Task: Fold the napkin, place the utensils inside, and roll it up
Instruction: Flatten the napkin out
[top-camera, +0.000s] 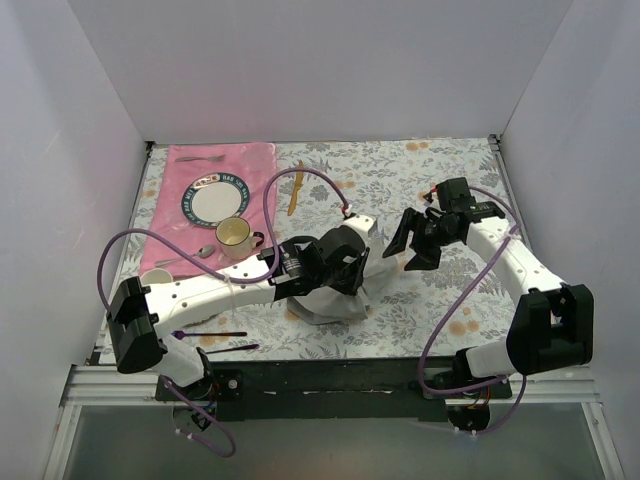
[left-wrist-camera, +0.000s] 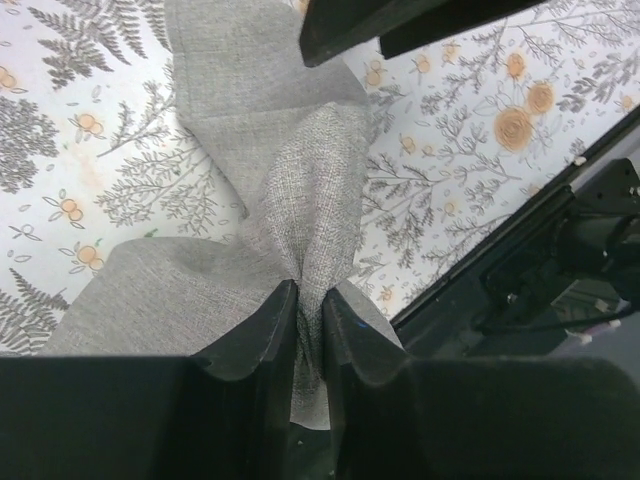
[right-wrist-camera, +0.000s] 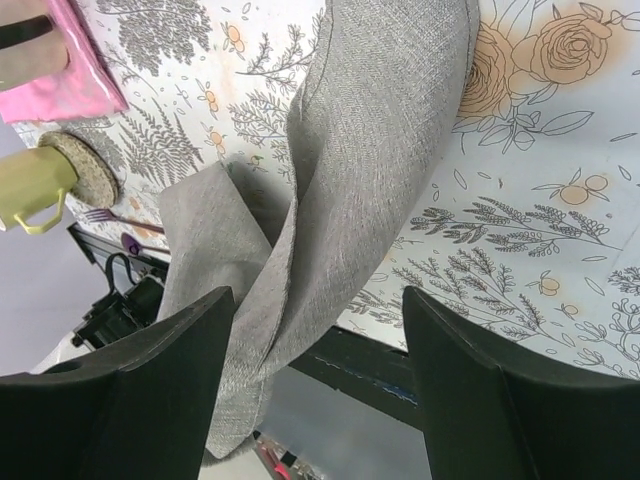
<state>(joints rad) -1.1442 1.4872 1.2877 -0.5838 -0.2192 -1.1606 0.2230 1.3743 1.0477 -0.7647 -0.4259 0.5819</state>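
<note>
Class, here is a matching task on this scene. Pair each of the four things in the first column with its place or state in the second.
1 napkin
2 right gripper
3 wooden utensil
4 plate

A on the pink placemat
B pinched by the left gripper
C jaws wide apart
D lying on the floral table, beside the placemat

Pairs: 1-B, 2-C, 3-D, 4-A

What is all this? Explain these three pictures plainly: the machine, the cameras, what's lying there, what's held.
Two white robot arms are bolted at the near edge of a table, each ending in a two-finger gripper. One picture looks down from above; the other two come from wrist cameras. On it lie a grey napkin, a pink placemat with a plate and yellow cup, and a wooden utensil. The left gripper pinches the napkin; the right gripper is open, holding nothing.
</note>
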